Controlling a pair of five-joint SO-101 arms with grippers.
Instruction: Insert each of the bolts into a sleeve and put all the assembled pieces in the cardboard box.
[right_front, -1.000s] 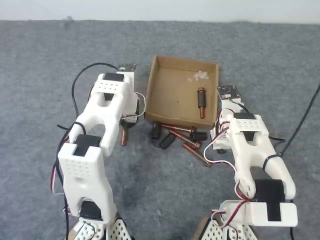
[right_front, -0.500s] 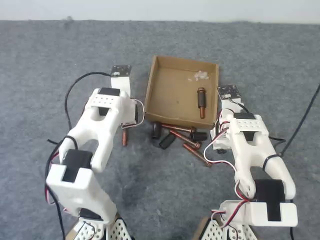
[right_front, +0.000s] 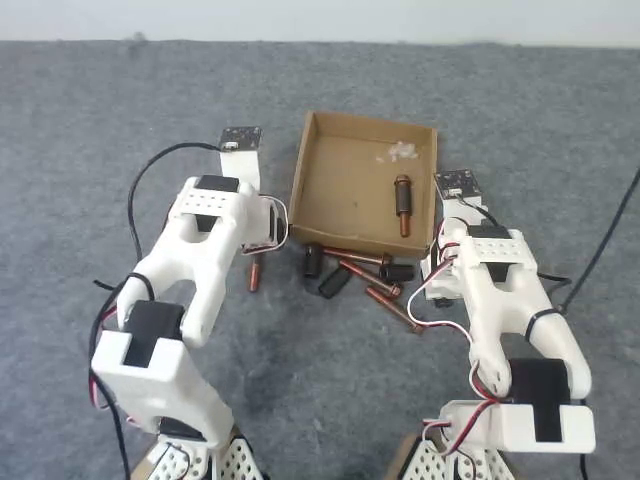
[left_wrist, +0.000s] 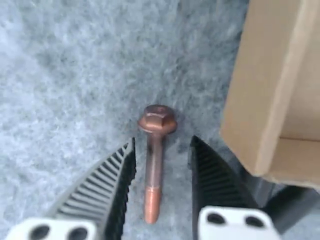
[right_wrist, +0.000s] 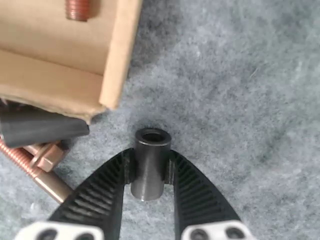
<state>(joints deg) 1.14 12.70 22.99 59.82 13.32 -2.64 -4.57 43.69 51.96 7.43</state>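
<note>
Grey carpet (right_front: 120, 120) is covering the whole work surface, and the cardboard box (right_front: 340, 190) is sitting open on it ahead of the two arms, holding one assembled piece (right_front: 403, 203) near its right wall. The left gripper (left_wrist: 162, 145) is hanging low over the carpet just beside the box's outer wall. Its fingers are standing apart around a copper bolt (left_wrist: 154, 165) that is lying flat between them, with carpet showing on either side of the shank. The right gripper (right_wrist: 150, 157) is squeezing a dark sleeve (right_wrist: 152, 140) between its toothed fingers, the open bore showing past the fingertips, just off the box's corner. Between the arms, along the box's near wall, loose bolts (right_front: 370, 275) and sleeves (right_front: 334, 282) are lying in a small heap.
</note>
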